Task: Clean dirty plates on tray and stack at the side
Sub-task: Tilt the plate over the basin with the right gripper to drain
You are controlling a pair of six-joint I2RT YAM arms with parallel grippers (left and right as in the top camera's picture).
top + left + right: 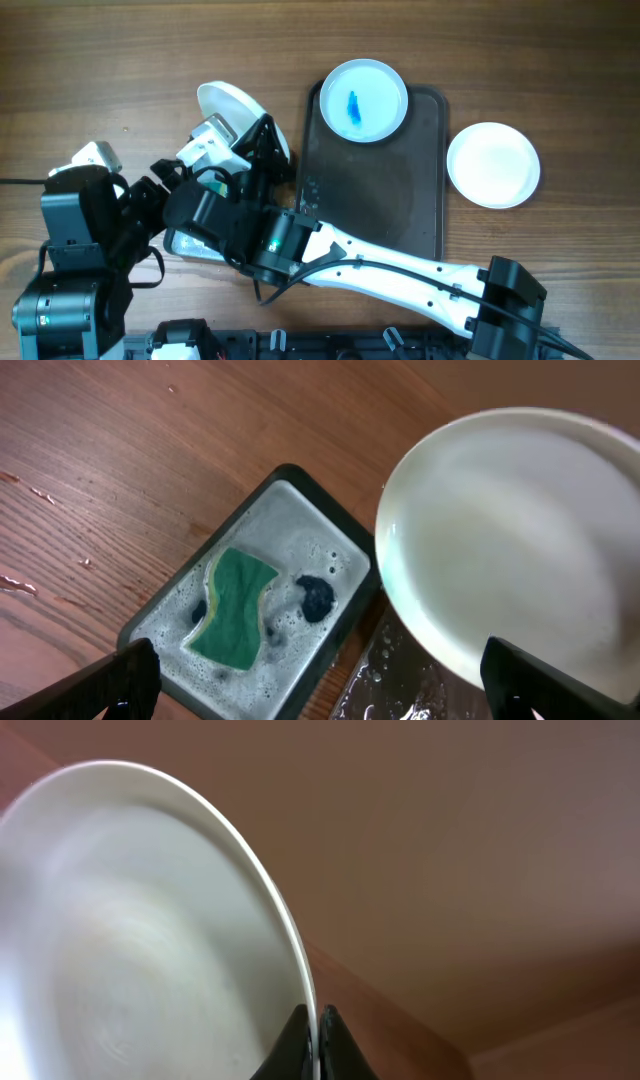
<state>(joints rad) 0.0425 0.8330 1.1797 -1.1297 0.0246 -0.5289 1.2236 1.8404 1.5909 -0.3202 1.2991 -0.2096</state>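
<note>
Wooden table [100, 70] fills the scene, with a dark tray [400, 200] lying right of centre. The right arm reaches from the near right across the tray's near-left corner. Its right gripper [314, 1030] is closed narrow on the rim of the held plate [230, 103], a white one tilted above the table just left of the tray's far end. A dirty plate [365, 95] sits on the far end of the tray, and a clean plate [493, 165] rests on the table right of the tray. The left gripper [325, 685] hangs wide and holds nothing above a foamy soap dish [290, 472] at the near left. A green sponge [235, 610] lies in the dish. A blue smear [354, 108] marks the dirty plate.
</note>
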